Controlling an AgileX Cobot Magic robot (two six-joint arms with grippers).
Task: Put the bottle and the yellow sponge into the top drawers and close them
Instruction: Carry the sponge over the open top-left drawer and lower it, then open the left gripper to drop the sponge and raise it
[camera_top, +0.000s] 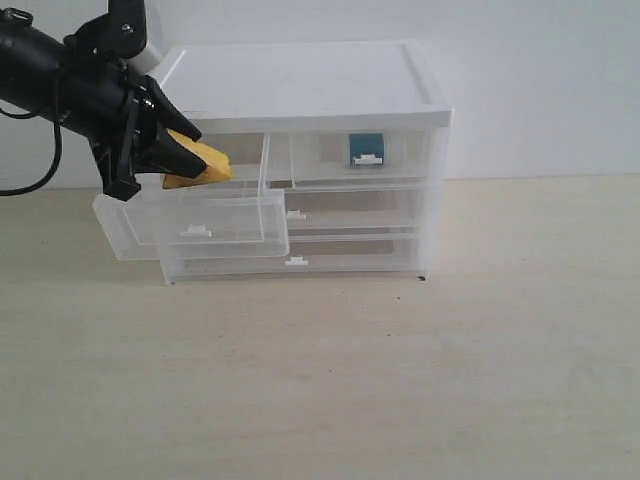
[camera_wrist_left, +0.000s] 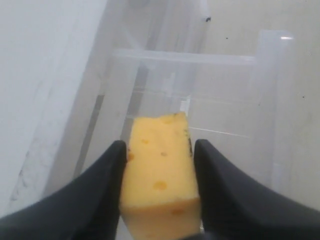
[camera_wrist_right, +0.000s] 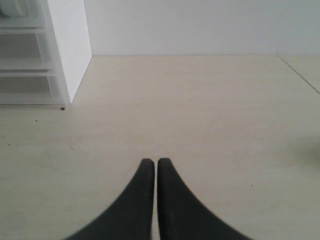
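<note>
Pinching the yellow sponge (camera_top: 205, 163), the left gripper (camera_wrist_left: 160, 150) hangs over the pulled-out left top drawer (camera_top: 215, 232); the right gripper (camera_wrist_right: 152, 164) is pressed together.

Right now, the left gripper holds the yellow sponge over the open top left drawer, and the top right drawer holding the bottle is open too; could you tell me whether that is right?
Not quite: the exterior view shows the top right drawer closed, with the bottle inside. The left gripper does hold the yellow sponge over the open top left drawer.
</note>
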